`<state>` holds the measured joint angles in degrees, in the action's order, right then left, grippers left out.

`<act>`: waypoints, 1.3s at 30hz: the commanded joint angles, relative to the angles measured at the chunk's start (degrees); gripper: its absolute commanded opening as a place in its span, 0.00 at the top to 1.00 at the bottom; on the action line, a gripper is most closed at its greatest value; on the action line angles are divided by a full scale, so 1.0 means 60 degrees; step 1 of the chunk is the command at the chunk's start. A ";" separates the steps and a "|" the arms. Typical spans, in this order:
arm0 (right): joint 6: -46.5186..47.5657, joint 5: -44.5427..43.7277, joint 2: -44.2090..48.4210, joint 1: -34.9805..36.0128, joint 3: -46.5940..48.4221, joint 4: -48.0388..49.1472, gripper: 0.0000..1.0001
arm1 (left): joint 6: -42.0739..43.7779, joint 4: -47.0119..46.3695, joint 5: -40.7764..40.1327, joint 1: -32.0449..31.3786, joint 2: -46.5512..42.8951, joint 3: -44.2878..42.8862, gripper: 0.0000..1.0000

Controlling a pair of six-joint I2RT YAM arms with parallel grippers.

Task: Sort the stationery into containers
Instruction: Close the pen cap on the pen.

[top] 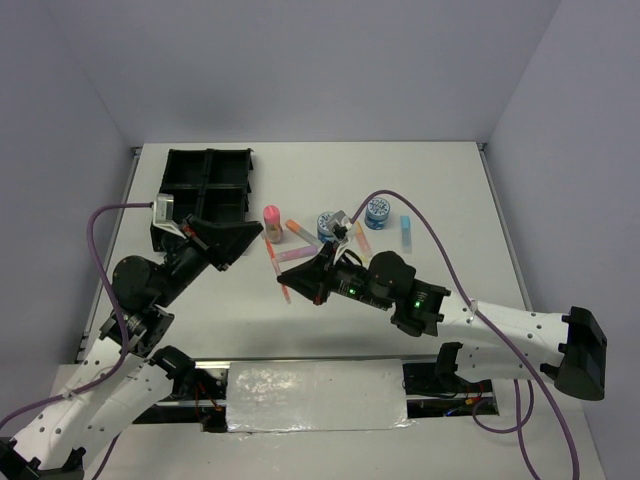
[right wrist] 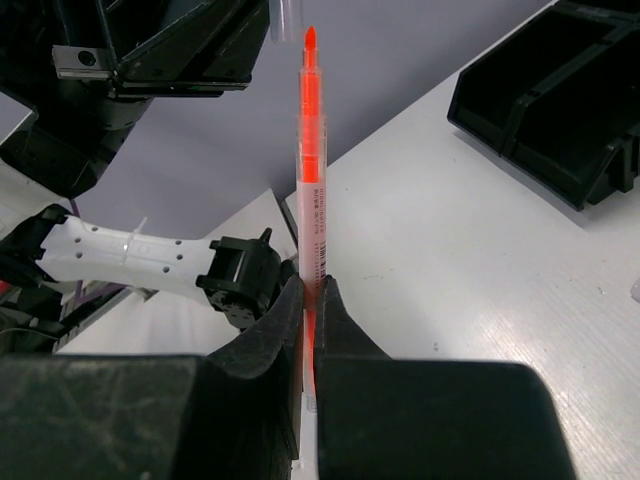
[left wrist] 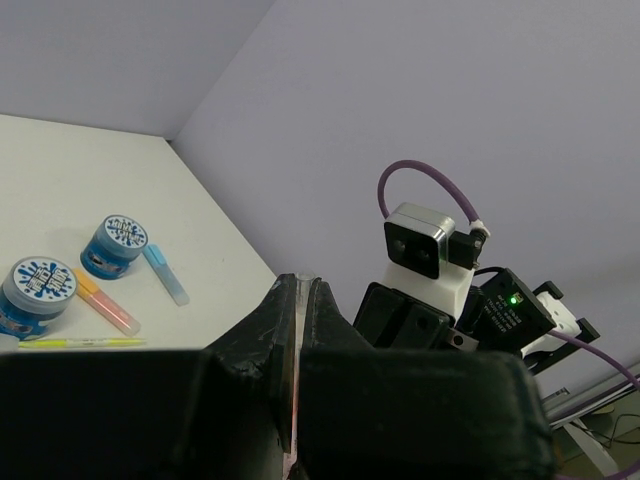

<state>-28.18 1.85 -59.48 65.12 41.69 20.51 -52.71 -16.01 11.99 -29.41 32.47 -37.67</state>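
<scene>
Lavender walls close in a white table point(top: 400, 180), seen from above and behind two black-and-white robot arms.

The right claw point(right wrist: 310, 295) hangs over the middle of the table. Its jaws are pinched on a thin orange pen point(right wrist: 311, 150), gripped low on the barrel. The long upper part and the tip stick out past the fingertips, off the table.

The left claw point(left wrist: 298, 290) hovers just to the left of the right claw, near the pen's tip. Its jaws are pressed together, and something thin lies between them. Just beyond the left claw, at the far left of the table, sits a black tray point(top: 208, 153) with four compartments.

Everything else lies loose on the table beyond the right claw:
- A pink marker point(top: 295, 255) lies closest to the claw.
- A pink-capped tube point(top: 271, 215) stands upright past the pink marker.
- An orange marker point(top: 299, 230) lies just beside the tube.
- Further right sit the left tin point(top: 328, 222) and the right tin point(top: 377, 210), both round with blue-patterned lids.
- A second orange marker point(top: 361, 240) lies between the tins.
- A light-blue marker point(top: 406, 230) lies furthest to the right.
- A yellow-green pen point(left wrist: 80, 343) lies flat just beside the left tin.
</scene>
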 commanded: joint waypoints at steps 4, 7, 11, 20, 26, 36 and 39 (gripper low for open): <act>0.0171 -0.0029 0.0143 0.0045 0.0449 0.0287 1.00 | 0.0127 -0.0452 -0.0006 -0.0020 -0.0050 0.0009 1.00; 0.0156 -0.0015 0.0158 0.0059 0.0420 0.0316 1.00 | 0.0157 -0.0422 -0.0079 -0.0020 -0.0079 -0.0020 1.00; 0.0069 0.0044 0.0085 0.0045 0.0318 0.0404 1.00 | 0.0215 -0.0364 -0.0138 -0.0020 -0.0079 -0.0093 1.00; -0.0049 0.0102 -0.0032 0.0045 0.0141 0.0507 1.00 | 0.0508 -0.0100 -0.0489 -0.0020 -0.0109 -0.0430 1.00; -0.0092 0.0176 -0.0032 0.0045 0.0098 0.0565 1.00 | 0.0625 -0.0071 -0.0607 -0.0020 -0.0123 -0.0460 1.00; -0.0049 0.0132 -0.0105 0.0045 0.0229 0.0434 1.00 | 0.0391 -0.0320 -0.0401 -0.0020 -0.0065 -0.0343 1.00; -0.0063 0.0131 -0.0208 0.0045 0.0214 0.0477 1.00 | 0.0420 -0.0305 -0.0402 -0.0020 -0.0094 -0.0401 1.00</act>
<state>-28.69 2.52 -59.88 65.12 41.69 20.67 -50.94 -14.59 9.06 -29.41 32.25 -38.04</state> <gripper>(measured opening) 0.036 0.111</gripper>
